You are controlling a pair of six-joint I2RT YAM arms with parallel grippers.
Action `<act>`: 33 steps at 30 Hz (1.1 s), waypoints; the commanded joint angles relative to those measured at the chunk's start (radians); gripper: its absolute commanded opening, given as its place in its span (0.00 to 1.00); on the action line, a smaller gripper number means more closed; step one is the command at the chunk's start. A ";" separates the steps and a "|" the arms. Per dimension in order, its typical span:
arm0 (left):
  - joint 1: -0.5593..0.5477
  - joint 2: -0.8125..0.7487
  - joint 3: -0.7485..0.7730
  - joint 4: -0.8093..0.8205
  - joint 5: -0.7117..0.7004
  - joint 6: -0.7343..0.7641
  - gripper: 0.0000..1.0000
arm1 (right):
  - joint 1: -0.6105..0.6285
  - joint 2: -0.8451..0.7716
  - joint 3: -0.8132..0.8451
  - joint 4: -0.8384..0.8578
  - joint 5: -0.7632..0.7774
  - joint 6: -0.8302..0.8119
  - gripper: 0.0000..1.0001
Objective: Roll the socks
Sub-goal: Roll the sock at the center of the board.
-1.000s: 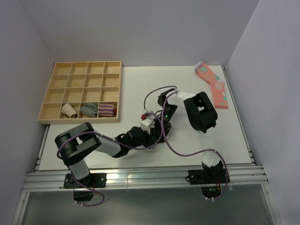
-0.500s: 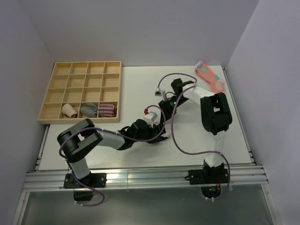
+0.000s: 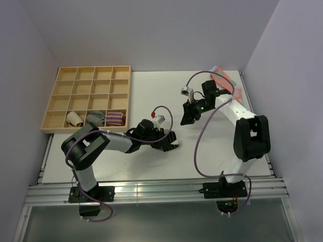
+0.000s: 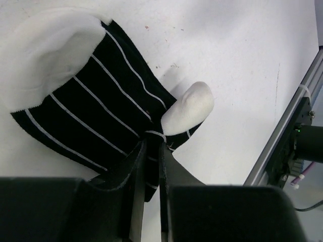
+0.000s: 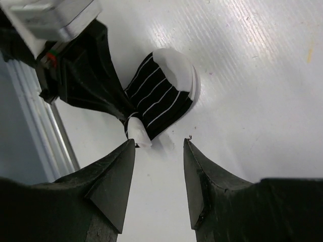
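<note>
The socks (image 4: pixel 96 101), black with thin white stripes and white ends, lie on the white desk (image 3: pixel 141 96) near its middle, a little toward the front edge and to the right of the wooden compartment tray (image 3: pixel 93 67). The left hand (image 4: pixel 151 147) lies low over the desk and is clamped on the socks: its two fingers stand almost together, with a thin fold of the striped fabric pinched between them, just beside a small white rounded end that pokes out to one side. The broad white end of the socks lies on the far side from the fingers, flat on the desk. In the top view the left hand (image 3: pixel 164 140) covers most of the socks, and only a bit of white shows at its tip. The right hand (image 3: pixel 189 117) hangs apart from the socks, farther back and to the right, with its fingers spread and nothing between them; its wrist view looks down past both fingertips at the socks (image 5: pixel 159 98) and the left hand gripping them. Three rolled bundles sit in the tray's front row: a beige one (image 3: pixel 74 119), a grey one (image 3: pixel 96 118) and a purplish striped one (image 3: pixel 115 119). Pink socks (image 3: pixel 220 75) lie at the far right corner of the desk, partly behind the right arm.
</note>
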 commanded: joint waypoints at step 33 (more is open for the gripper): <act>0.091 0.142 0.006 -0.440 0.306 0.011 0.00 | 0.615 -0.697 -0.858 0.700 0.610 -0.490 0.56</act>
